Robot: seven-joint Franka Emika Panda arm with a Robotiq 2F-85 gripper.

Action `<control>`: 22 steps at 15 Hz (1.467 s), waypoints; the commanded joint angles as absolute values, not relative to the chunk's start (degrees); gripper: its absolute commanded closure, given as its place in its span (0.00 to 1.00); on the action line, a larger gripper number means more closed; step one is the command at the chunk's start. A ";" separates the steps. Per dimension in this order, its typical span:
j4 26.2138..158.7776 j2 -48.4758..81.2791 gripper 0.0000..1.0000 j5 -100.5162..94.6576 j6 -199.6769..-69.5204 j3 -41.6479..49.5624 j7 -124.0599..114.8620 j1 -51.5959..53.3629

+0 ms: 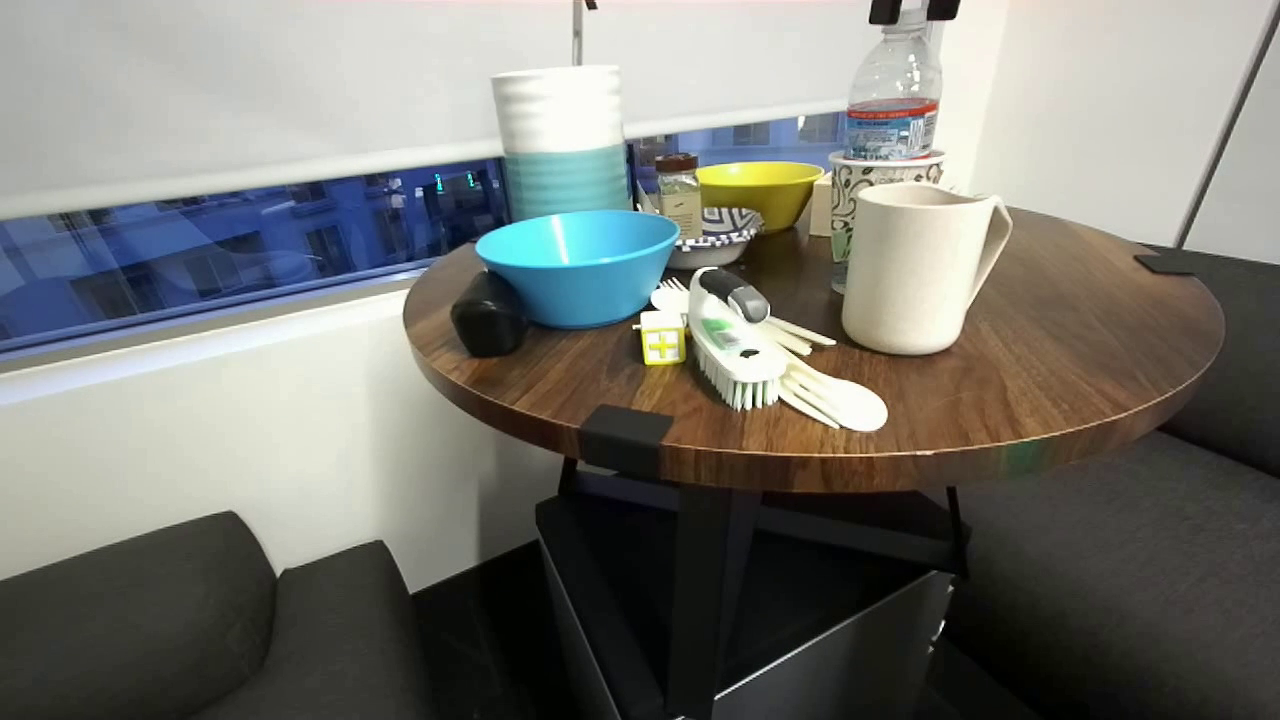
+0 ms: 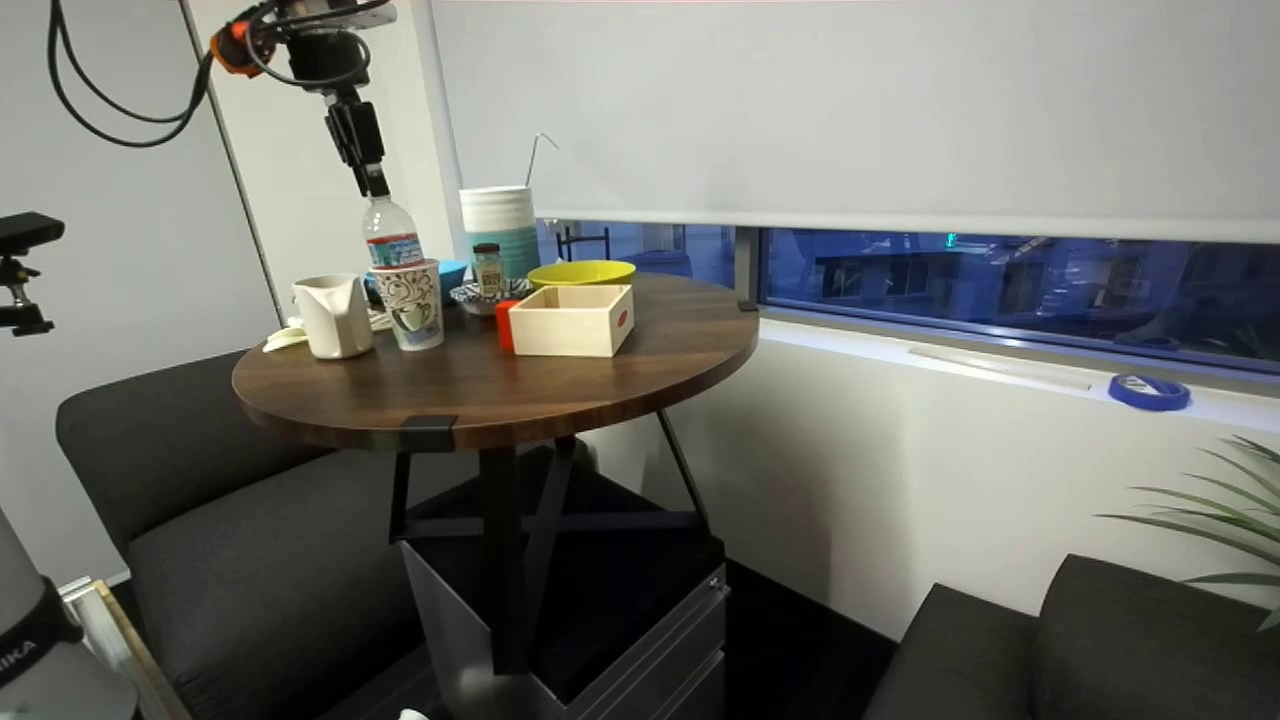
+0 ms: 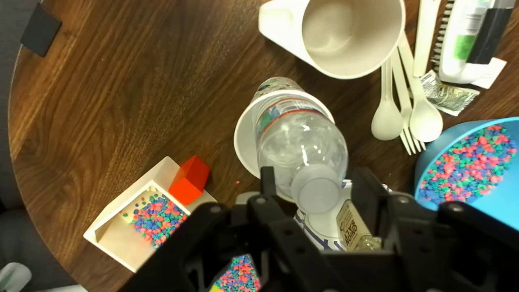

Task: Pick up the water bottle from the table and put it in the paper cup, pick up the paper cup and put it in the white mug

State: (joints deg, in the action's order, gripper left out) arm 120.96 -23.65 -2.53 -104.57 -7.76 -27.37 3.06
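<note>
The clear water bottle stands in the paper cup, with its upper half and white cap above the rim; the bottle [image 1: 893, 85] and cup [image 1: 848, 180] show in both exterior views, bottle [image 2: 393, 225] and cup [image 2: 410, 305]. In the wrist view the bottle [image 3: 302, 142] leans to one side of the cup [image 3: 244, 140]. The white mug [image 1: 905, 270] stands upright beside the cup on the table [image 1: 1090, 320]; its inside [image 3: 379, 40] is empty. My gripper [image 3: 314, 181] is open, with its fingers apart on either side of the cap [image 3: 320, 194]. It also shows in the exterior views [image 1: 914, 10] [image 2: 370, 185].
A blue bowl [image 1: 575, 270], a brush [image 1: 735, 345] and plastic cutlery [image 3: 387, 117] lie near the mug. A wooden box [image 2: 565, 330] with a red block [image 3: 189, 180], a patterned bowl [image 1: 710, 245] with a spice jar [image 1: 680, 200], a yellow bowl [image 1: 760, 185] and a tall white-and-teal container [image 1: 565, 150] stand around.
</note>
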 commanded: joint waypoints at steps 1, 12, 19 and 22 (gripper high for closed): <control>124.84 -26.89 0.16 -0.83 -108.58 -8.22 -29.39 1.96; 129.48 -27.87 0.00 2.15 -111.75 -6.74 -37.64 -2.06; 128.82 -26.84 0.00 1.76 -109.91 -4.74 -43.93 -5.20; 128.87 -26.64 0.00 1.87 -109.85 -4.63 -45.35 -5.39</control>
